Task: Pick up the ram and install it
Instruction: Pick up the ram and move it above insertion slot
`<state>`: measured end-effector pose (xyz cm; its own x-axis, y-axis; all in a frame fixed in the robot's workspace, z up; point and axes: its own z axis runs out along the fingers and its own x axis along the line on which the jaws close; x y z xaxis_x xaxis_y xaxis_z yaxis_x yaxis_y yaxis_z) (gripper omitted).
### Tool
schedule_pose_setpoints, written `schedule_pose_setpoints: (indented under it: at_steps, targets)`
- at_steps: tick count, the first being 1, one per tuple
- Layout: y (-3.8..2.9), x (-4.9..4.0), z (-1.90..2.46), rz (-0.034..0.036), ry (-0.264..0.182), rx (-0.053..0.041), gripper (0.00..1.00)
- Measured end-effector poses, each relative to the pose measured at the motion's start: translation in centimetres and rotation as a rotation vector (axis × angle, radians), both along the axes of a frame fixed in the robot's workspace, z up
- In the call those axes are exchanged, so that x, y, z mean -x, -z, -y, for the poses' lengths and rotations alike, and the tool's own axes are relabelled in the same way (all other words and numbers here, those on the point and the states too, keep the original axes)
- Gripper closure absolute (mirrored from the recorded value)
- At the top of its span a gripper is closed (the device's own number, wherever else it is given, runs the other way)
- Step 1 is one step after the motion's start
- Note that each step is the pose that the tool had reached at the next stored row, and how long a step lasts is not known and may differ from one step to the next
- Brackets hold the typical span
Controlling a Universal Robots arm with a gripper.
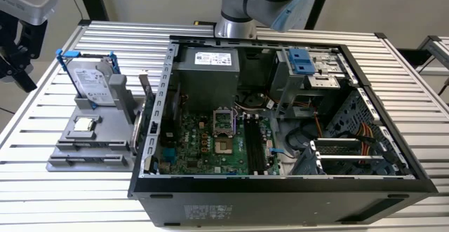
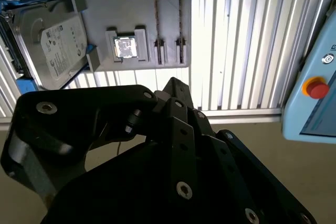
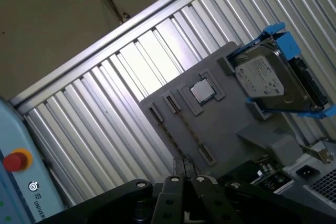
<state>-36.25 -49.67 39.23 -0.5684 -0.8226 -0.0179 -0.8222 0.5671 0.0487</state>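
The gripper (image 2: 173,83) hangs with its jaws together and nothing between them, near the grey holder (image 2: 131,3). The ram (image 2: 155,9) stands on edge in that holder, just beside the CPU chip (image 2: 126,46). In the exterior view the holder lies at nine o'clock from the computer case (image 1: 281,203).

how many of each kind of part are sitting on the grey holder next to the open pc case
On the grey holder, in the second wrist view:
hard drive: 1
CPU chip: 1
ram sticks, seen edge-on in their slots: 2
total: 4
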Motion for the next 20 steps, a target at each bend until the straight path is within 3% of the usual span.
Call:
schedule_pose_setpoints:
  at_steps: [20]
  targets:
    - [0.0, 0.0, 0.0, 0.0, -0.075, 0.0, 1.0]
